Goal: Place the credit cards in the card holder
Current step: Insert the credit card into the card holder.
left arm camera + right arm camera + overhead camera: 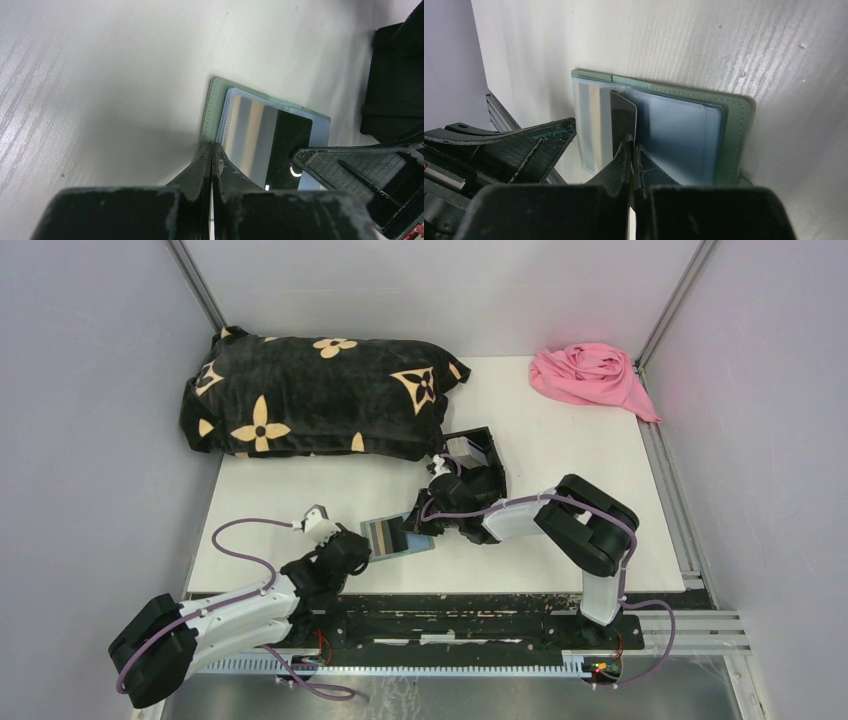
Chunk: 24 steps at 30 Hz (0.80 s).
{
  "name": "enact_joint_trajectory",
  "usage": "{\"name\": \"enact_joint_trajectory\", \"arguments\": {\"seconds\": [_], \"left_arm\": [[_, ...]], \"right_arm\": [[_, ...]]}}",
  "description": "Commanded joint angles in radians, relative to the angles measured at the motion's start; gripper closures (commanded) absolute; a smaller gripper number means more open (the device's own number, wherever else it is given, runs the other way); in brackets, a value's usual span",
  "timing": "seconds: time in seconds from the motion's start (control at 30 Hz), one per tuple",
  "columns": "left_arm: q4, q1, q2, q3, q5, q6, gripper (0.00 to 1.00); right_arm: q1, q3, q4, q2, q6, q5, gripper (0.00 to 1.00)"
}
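Note:
The sage-green card holder [395,537] lies open on the table between my grippers, with clear bluish sleeves inside. My left gripper [362,550] is shut on its left green edge [210,107], jaws pinched at the rim [211,147]. My right gripper [418,527] is shut on a dark card [624,116], which stands on edge over the holder's middle fold [630,147]. The same card shows as a black band in the left wrist view [292,142]. A silver-tan striped card face [591,125] lies in the left sleeve. The holder's green border [735,135] lies to the right.
A black open-topped box [470,452] stands just behind the right gripper and also shows in the left wrist view [395,90]. A black flowered pillow [310,395] lies at the back left. A pink cloth [590,375] lies at the back right. The table's front edge is close in front of the holder.

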Motion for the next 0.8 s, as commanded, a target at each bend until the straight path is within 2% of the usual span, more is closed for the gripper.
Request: {"name": "enact_joint_trajectory", "arguments": {"seconds": [0.0,0.23,0.5,0.6,0.77], "left_arm": [[0.029,0.000,0.011,0.000,0.006,0.021,0.97],[0.049,0.001,0.030,-0.002,0.019,0.025,0.97],[0.055,0.000,0.026,-0.006,0.026,0.024,0.97],[0.047,0.000,0.011,-0.009,0.026,0.023,0.97],[0.013,0.000,-0.039,-0.012,0.017,0.024,0.97]], "right_arm": [[0.030,0.032,-0.076,0.046,-0.016,-0.001,0.99],[0.053,0.066,-0.103,0.074,-0.022,0.010,0.98],[0.084,0.113,-0.200,0.054,-0.071,0.055,0.71],[0.087,0.126,-0.253,0.025,-0.100,0.084,0.65],[0.090,0.133,-0.322,-0.025,-0.135,0.131,0.61]]}}
